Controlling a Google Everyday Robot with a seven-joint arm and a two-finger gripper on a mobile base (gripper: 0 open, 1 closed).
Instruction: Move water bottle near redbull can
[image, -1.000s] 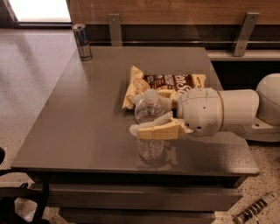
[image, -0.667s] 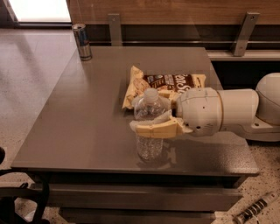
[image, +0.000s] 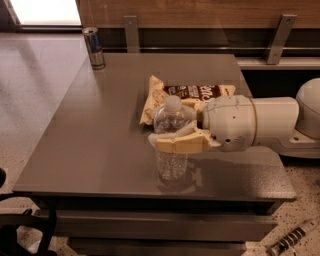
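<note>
A grey-brown counter (image: 90, 135) stands on a speckled floor before a wood-panelled wall. The water bottle (image: 171, 119) stands upright near the front edge, just ahead of a snack bag (image: 195, 93). The redbull can (image: 93, 47) is well apart at the far left corner. The tool (image: 165, 141) reaches in from the right on the white arm (image: 265, 125), its cream fingers closed round the bottle's middle, one across the front and one behind. The bottle looks thin-walled and ribbed, probably light and easy to dent, with smooth plastic that could slip. A moderate squeeze at mid-height, where the tool sits, seems sound. Whether the base touches the counter cannot be told.
</note>
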